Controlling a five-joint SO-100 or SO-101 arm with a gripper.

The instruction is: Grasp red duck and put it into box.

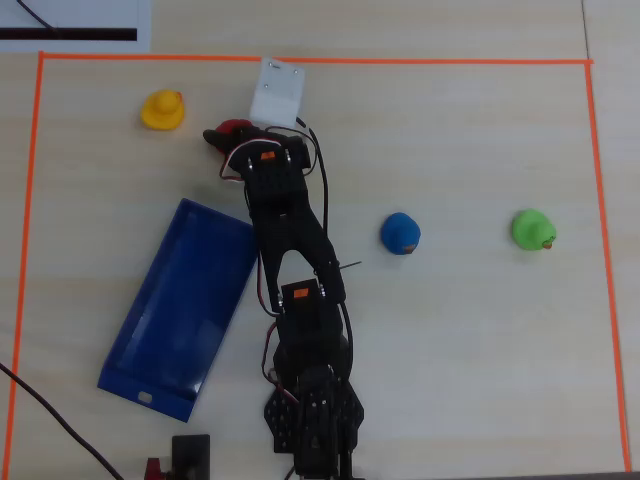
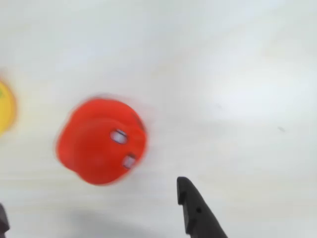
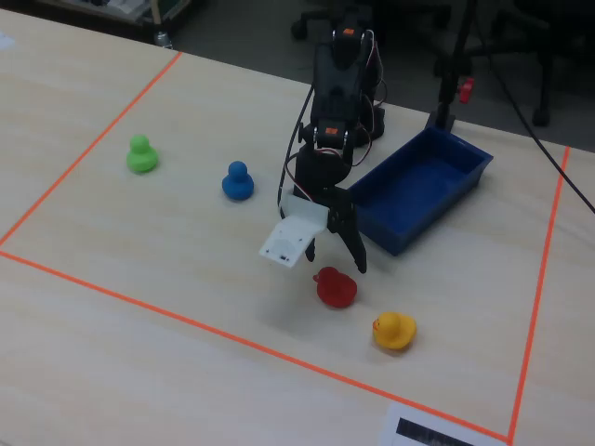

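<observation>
The red duck sits on the table beside the yellow duck. In the overhead view the arm partly covers the red duck. In the wrist view it lies just ahead of the jaws, left of centre and blurred. My gripper hangs just above the duck, open and empty, with its fingers spread wide; it also shows in the wrist view and the overhead view. The box is a dark blue shallow tray. It lies empty beside the arm, left of it in the overhead view.
A yellow duck sits close by the red one, also in the overhead view and at the left edge of the wrist view. A blue duck and a green duck sit on the arm's other side. Orange tape frames the work area.
</observation>
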